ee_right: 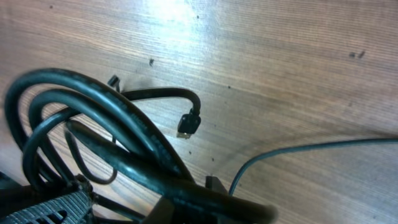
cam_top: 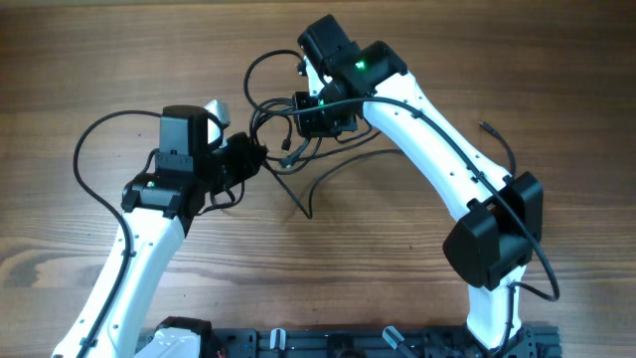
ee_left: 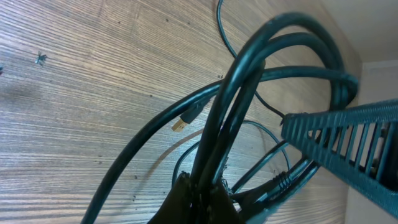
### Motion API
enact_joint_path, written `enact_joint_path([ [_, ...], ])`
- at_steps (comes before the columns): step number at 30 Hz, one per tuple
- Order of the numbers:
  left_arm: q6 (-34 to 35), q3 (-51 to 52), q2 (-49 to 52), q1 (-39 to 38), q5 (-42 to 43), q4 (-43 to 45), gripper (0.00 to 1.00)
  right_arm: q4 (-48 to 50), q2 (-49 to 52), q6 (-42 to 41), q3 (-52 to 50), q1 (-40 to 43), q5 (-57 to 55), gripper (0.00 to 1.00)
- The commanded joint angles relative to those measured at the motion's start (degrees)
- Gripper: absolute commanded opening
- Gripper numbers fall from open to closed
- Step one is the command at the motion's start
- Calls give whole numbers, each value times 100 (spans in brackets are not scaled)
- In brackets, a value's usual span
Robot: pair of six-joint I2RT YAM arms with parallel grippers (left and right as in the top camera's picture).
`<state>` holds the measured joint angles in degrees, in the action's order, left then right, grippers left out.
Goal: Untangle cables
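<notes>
Between the two arms, lifted partly off the surface, we find the thin black cables with small plug connectors (cam_top: 285,149), bunched in a knot of crossed loops. One loop arches toward the far edge, and one loose strand (cam_top: 308,199) trails back toward the robot's base.

We judge these cords light and limp, with a rubbery sheath that offers good friction but keeps some curl. They should follow any pull at once, and crossings are likely to tighten if both sides are drawn apart blindly. The gold-tipped plug (ee_left: 181,123), hanging free in the left wrist view, is the stiffest part and the likeliest to snag in a loop. We consider the best hold to be on a single cord just behind its plug, or on a free strand outside the knot, not on the whole bundle.

At present the left claw (cam_top: 250,159) is closed tight on several strands at once, which converge into it in its wrist view. The right claw (cam_top: 320,117) is likewise drawn narrow, with thick-looking cords crossing its fingers. We judge it to grip the cables on the opposite side of the knot.

Beneath everything lies the wooden tabletop (cam_top: 119,60), whose grained surface should let trailing strands slide easily.
</notes>
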<state>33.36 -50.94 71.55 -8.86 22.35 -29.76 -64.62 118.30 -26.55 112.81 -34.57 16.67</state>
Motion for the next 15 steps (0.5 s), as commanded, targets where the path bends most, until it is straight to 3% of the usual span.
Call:
enact_joint_path([
  [1, 13, -7, -109, 9, 96, -28, 4, 87, 57, 15, 24, 22, -52, 4],
  [9, 9, -7, -105, 9, -11, -114, 4, 205, -1344, 382, 59, 962, 1235, 4],
  [15, -11, -7, -105, 9, 35, -275, 4, 129, -1554, 459, 42, 1655, 1342, 5],
])
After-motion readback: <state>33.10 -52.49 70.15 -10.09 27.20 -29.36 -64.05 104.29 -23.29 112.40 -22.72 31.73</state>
